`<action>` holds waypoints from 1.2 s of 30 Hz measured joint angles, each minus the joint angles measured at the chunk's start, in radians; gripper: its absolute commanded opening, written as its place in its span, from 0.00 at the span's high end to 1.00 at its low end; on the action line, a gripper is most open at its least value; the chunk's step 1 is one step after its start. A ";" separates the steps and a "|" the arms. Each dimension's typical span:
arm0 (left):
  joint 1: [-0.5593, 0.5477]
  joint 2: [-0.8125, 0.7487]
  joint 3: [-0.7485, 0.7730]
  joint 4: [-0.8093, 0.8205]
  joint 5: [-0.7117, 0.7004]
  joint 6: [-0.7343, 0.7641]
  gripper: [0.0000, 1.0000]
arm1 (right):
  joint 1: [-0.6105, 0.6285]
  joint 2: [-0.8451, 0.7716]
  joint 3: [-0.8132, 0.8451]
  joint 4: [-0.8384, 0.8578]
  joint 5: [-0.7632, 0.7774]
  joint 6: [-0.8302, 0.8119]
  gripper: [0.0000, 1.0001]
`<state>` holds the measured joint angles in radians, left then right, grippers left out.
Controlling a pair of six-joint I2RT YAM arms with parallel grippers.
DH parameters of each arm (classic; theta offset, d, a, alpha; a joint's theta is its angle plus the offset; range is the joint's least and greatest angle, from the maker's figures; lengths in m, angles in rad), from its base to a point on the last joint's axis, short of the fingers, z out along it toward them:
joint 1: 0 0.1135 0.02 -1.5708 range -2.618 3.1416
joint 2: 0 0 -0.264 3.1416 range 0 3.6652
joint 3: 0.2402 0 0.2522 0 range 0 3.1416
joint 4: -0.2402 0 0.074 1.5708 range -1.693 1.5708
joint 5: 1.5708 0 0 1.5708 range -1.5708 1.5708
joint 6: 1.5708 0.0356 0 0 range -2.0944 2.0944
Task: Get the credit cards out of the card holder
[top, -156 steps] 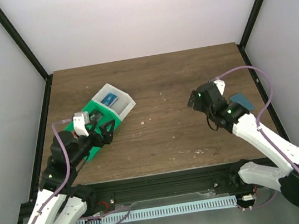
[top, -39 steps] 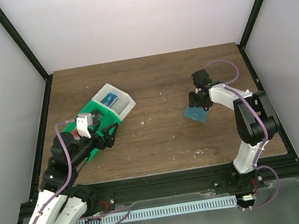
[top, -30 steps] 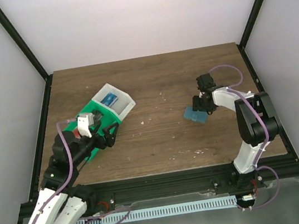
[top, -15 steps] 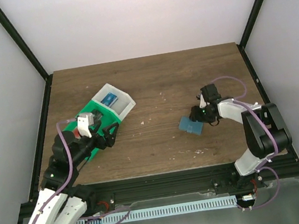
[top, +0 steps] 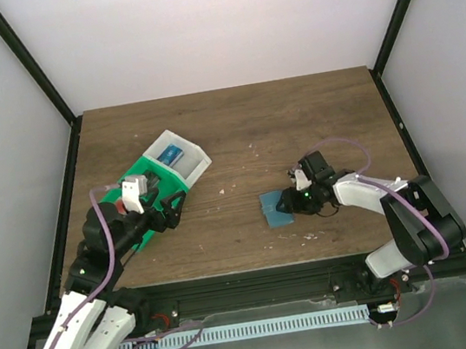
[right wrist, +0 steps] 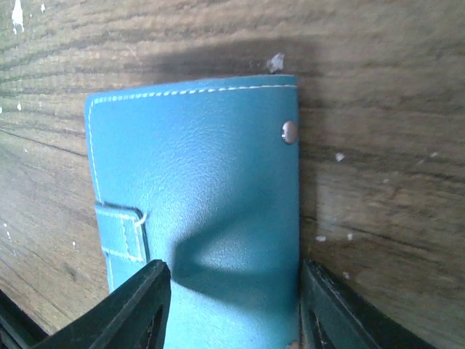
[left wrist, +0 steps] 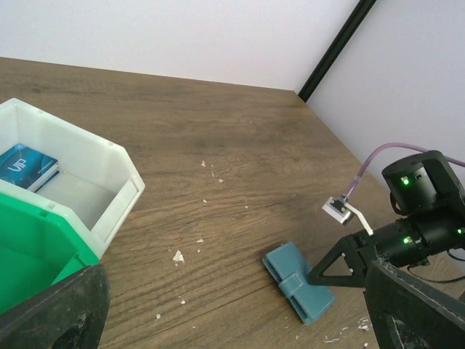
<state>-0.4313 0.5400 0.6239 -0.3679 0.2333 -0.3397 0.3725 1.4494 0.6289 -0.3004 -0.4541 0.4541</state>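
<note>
A: Top view?
B: Fixed high behind the near edge, looking down on the whole surface [top: 235, 130].
A: Left wrist?
B: Raised beside the tray [left wrist: 109, 156], facing across the surface toward the holder [left wrist: 298, 282], some way off.
A: Right wrist?
B: Very near, looking down on the holder, only wood around it.
A: Shared?
B: Holder in all three; tray in top and left wrist.

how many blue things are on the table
2: the card holder flat between the right fingers, a VIP card in the white bin; others may lie under it.
</note>
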 measured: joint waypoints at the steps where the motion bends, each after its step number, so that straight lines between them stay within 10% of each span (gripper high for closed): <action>1: 0.000 0.002 0.000 0.000 0.000 0.000 0.03 | 0.007 -0.003 -0.004 0.003 -0.002 0.005 0.52; 22: 0.000 0.047 0.000 0.000 0.006 -0.010 0.22 | 0.039 -0.002 -0.044 0.122 0.037 0.069 0.99; 30: 0.000 0.141 0.003 0.014 0.062 -0.097 0.34 | 0.039 -0.060 -0.082 0.145 -0.011 0.094 0.98; 36: -0.010 0.210 0.001 0.060 0.165 -0.157 0.37 | 0.042 -0.124 -0.089 0.159 -0.021 0.126 0.69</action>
<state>-0.4416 0.7498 0.6250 -0.3077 0.3985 -0.4969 0.4141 1.3258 0.5400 -0.1417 -0.4755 0.5797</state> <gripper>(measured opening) 0.646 0.230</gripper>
